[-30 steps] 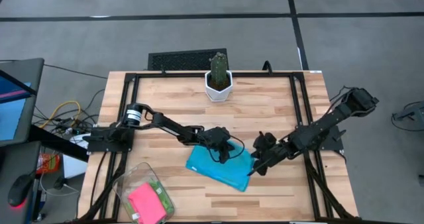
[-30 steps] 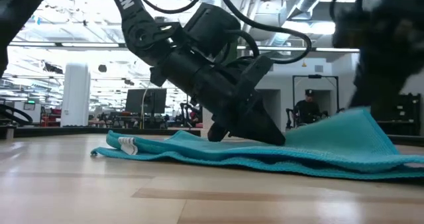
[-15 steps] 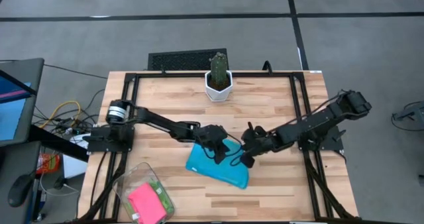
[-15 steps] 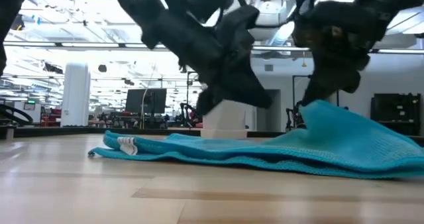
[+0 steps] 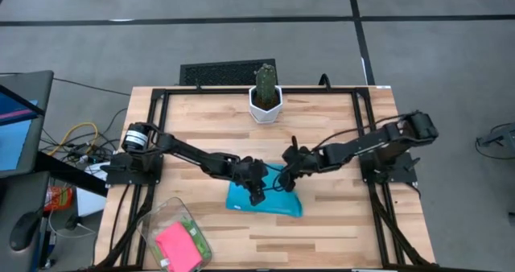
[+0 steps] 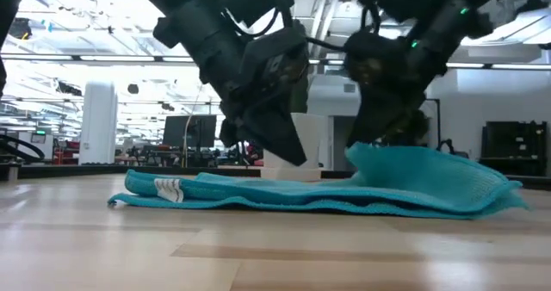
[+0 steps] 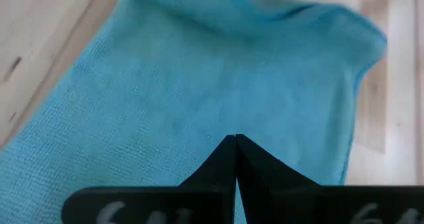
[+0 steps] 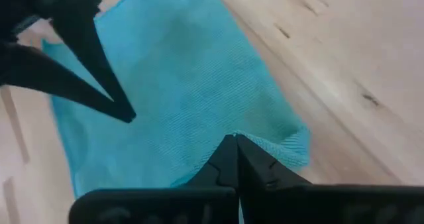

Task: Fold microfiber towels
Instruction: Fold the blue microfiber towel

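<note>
A sky-blue microfiber towel (image 5: 265, 199) lies on the wooden table near its front middle, its right part doubled over and humped up (image 6: 430, 179). A white tag (image 6: 168, 188) shows at its left end. My right gripper (image 5: 287, 178) is shut on the raised part. My left gripper (image 5: 257, 195) is shut and hovers just above the flat part (image 7: 199, 71), its tip (image 6: 295, 159) clear of the cloth. Pink and green towels (image 5: 179, 244) sit in a clear bin at the table's near left. My right gripper pinches an edge of the towel (image 8: 268, 146) between its two fingertips, slanting down from the table's right. One layer or several, I cannot tell. The held edge (image 6: 366, 153) stands raised off the table and slack, while the rest of the towel lies flat.
A potted cactus in a white pot (image 5: 265, 95) stands at the far middle of the table. The clear bin (image 5: 153, 224) sits at the near left corner. Bare wood lies to the right of the towel (image 5: 346, 216).
My right gripper has swept toward the table's left, carrying the towel's right edge up and over the rest, so the cloth now spans less width. My left gripper, which pressed on the towel's middle, has risen off it and drawn slightly toward the near edge.
</note>
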Robot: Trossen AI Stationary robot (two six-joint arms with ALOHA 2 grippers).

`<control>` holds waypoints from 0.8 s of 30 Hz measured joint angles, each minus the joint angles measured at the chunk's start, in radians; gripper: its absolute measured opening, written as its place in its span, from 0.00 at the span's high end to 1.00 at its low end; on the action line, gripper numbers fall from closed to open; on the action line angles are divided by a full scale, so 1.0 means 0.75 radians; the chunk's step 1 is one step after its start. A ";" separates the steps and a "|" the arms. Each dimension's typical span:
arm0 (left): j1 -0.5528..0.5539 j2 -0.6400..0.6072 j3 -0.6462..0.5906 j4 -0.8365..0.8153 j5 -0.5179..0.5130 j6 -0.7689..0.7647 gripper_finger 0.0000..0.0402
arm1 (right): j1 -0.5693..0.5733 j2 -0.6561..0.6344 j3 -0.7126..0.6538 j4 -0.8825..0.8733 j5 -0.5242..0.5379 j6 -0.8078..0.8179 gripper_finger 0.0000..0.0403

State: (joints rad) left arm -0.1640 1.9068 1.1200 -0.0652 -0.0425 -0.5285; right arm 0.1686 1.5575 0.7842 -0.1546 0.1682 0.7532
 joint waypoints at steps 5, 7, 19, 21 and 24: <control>-0.024 0.000 -0.019 -0.040 -0.025 -0.008 1.00 | -0.044 0.079 0.077 0.052 -0.018 -0.066 0.97; -0.035 0.000 -0.017 -0.044 -0.030 -0.008 1.00 | -0.062 0.116 0.107 0.044 -0.019 -0.092 0.96; -0.131 0.000 -0.018 -0.091 -0.092 -0.034 1.00 | -0.166 0.296 0.241 0.043 -0.066 -0.109 0.95; -0.149 0.000 -0.018 -0.100 -0.118 -0.046 1.00 | -0.179 0.296 0.258 0.037 -0.067 -0.109 0.95; -0.173 0.000 -0.017 -0.101 -0.135 -0.058 1.00 | -0.202 0.311 0.280 0.034 -0.071 -0.108 0.95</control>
State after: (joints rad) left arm -0.2940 1.9068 1.1072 -0.1411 -0.1440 -0.5719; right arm 0.0170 1.7908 0.9939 -0.1287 0.1149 0.6719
